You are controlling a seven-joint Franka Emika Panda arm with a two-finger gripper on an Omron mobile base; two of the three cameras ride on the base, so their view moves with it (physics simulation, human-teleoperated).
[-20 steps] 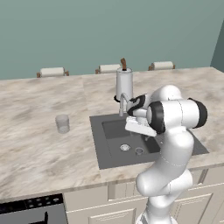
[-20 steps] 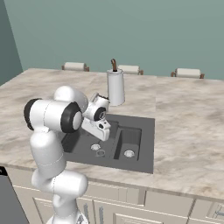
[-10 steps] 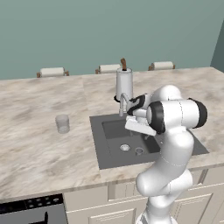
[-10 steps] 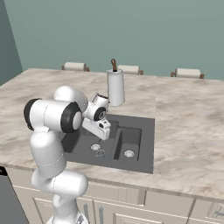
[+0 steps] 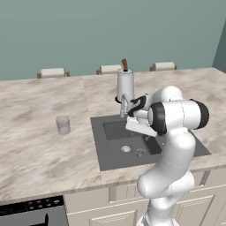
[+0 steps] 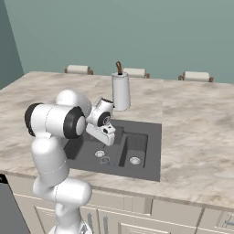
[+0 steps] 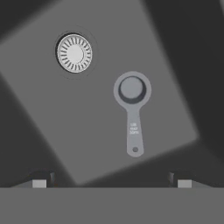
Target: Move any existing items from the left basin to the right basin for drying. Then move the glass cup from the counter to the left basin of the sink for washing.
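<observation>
Nothing has shifted in the last second: your hand [image 7: 111, 183] still hovers, fingers wide apart, above the grey measuring spoon [image 7: 132, 109] in the left basin [image 7: 52, 122]. No item has moved yet.

Even, soft rendered light falls on the pale marbled surface [image 5: 39, 132], without glare or hard shadows. Below the pincer [image 7: 111, 181], the left basin [image 7: 87, 131] is dim, with dark shadowed corners. Everything is sharp, with no edge distortion.

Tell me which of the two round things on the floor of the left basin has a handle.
The grey measuring spoon: a flat handle runs from its round bowl. The silver drain beside it is a slotted ring set into the left basin.
</observation>
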